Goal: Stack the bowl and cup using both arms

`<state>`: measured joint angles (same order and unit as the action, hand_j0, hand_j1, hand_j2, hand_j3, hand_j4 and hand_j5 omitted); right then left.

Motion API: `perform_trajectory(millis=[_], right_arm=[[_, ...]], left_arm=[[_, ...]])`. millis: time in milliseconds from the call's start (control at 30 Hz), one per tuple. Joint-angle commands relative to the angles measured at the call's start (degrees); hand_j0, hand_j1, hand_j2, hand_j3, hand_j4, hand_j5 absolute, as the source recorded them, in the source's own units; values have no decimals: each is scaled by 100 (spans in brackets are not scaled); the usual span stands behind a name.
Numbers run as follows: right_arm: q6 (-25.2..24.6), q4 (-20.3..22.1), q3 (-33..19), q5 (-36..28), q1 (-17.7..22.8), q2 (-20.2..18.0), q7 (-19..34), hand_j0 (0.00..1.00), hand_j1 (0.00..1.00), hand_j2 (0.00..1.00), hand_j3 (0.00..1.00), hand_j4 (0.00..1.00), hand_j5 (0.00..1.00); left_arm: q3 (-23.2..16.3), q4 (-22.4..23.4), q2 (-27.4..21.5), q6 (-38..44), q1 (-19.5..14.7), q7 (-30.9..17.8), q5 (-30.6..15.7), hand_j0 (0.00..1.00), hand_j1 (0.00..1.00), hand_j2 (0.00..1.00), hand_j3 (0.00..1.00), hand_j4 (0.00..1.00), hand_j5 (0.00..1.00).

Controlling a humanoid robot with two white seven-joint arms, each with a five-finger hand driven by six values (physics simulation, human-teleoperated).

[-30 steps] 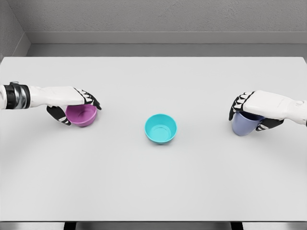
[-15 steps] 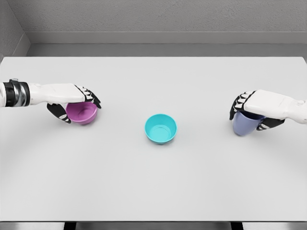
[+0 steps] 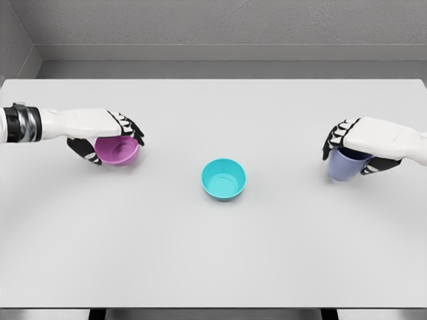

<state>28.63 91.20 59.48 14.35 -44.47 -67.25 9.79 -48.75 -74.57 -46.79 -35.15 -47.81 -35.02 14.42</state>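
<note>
I am gripping the round purple bowl [image 3: 117, 151] in my left hand [image 3: 107, 133] and the lavender cup [image 3: 344, 164] in my right hand [image 3: 363, 147], flanking the turquoise bowl [image 3: 223, 179] at centre frame.

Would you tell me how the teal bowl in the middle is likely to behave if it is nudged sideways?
The teal bowl looks rigid, so it should keep its shape. It sits upright and low, so it would probably slide across the smooth table rather than tip. It appears empty, so likely light.
</note>
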Motion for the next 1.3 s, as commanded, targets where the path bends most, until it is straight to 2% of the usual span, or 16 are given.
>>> perform_trajectory(millis=[0, 200, 700, 1267], right_arm=[[-7, 3, -16, -37, 0, -25, 5, 56, 56, 56, 56, 56, 56], [-7, 3, -16, -37, -79, -34, -4, 56, 56, 56, 56, 56, 56], [2, 109, -104, -81, -202, -104, -4, 57, 57, 57, 57, 57, 57], [20, 144, -104, -90, -395, -175, -12, 58, 58, 58, 58, 58, 58]], left_arm=[[6, -66, 4, 15, 0, 2, -27, 80, 80, 80, 80, 80, 80], [-3, -382, 12, 15, -44, 2, -9, 79, 79, 79, 79, 79, 79], [-29, -672, 144, 15, -176, 2, 8, 79, 79, 79, 79, 79, 79], [-56, -734, 636, 15, -325, 2, 105, 79, 79, 79, 79, 79, 79]])
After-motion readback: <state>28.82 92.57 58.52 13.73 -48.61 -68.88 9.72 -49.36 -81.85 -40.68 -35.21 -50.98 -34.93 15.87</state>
